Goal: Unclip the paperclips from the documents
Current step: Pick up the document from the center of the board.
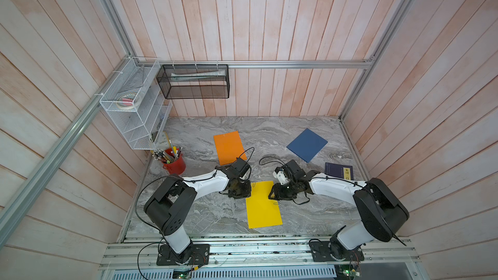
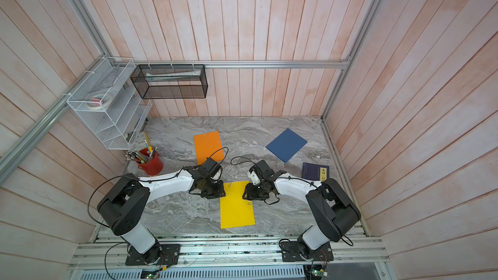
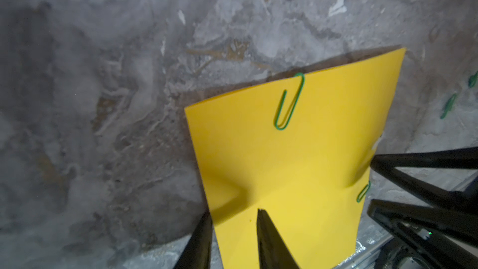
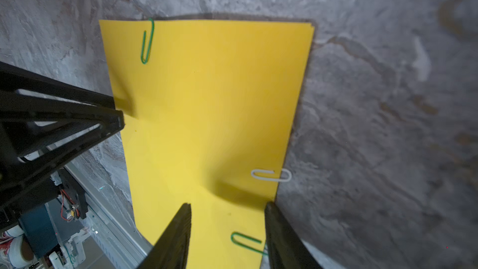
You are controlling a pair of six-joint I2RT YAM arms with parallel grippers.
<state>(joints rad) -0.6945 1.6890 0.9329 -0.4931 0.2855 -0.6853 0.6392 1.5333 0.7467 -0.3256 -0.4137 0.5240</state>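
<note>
Left gripper, right gripper low over yellow document, jaws apart

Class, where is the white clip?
In the right wrist view, the white clip grips the yellow sheet's right edge, just beyond the right end effector.

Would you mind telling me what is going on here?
The yellow sheet is being unclipped. The left gripper straddles one edge, jaws partly open, where the paper buckles. The right gripper is open around a green paperclip on the opposite edge, not yet pulled off. A second green clip and a white clip are on it too. The orange sheet and blue sheet lie untouched.
</note>
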